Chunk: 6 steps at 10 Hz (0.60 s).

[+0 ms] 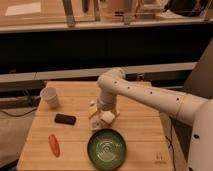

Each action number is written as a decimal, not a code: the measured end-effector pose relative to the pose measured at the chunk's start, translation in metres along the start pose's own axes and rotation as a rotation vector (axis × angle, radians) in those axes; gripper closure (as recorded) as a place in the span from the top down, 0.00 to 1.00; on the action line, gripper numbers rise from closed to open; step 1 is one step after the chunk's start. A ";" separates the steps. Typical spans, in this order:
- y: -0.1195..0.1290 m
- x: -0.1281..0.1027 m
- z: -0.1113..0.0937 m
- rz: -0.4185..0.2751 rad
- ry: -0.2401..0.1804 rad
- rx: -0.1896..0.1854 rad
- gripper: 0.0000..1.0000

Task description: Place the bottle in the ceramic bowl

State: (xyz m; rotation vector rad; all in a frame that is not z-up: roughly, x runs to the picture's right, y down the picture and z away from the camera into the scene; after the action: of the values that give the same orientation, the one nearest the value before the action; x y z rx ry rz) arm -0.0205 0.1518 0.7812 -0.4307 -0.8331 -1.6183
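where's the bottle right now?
Camera view: the bottle stands near the middle of the table, just behind the green bowl, between the black object on its left and the gripper close on its right.

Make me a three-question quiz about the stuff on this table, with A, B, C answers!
1. What colour is the ceramic bowl?
A) dark green B) yellow C) pink

2. Where is the white cup?
A) in the bowl B) on the table, at its far left corner in the picture C) on the floor

3. Is the bottle in the bowl yet?
A) yes, lying in it B) no, it is on the table beside the gripper C) no, it is inside the cup

Answers:
1 A: its inside is glossy green with pale swirls.
2 B: it stands alone at that corner.
3 B: the gripper is low over the table just behind the bowl, with the bottle next to it.
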 end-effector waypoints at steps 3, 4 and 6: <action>-0.015 0.008 0.008 0.007 0.020 -0.030 0.80; -0.018 0.011 0.010 0.021 0.029 -0.034 0.80; -0.027 0.016 0.015 0.079 0.066 -0.039 0.80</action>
State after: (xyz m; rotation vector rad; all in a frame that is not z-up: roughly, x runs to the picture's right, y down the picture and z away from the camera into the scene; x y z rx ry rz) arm -0.0521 0.1522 0.7946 -0.4299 -0.7275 -1.5694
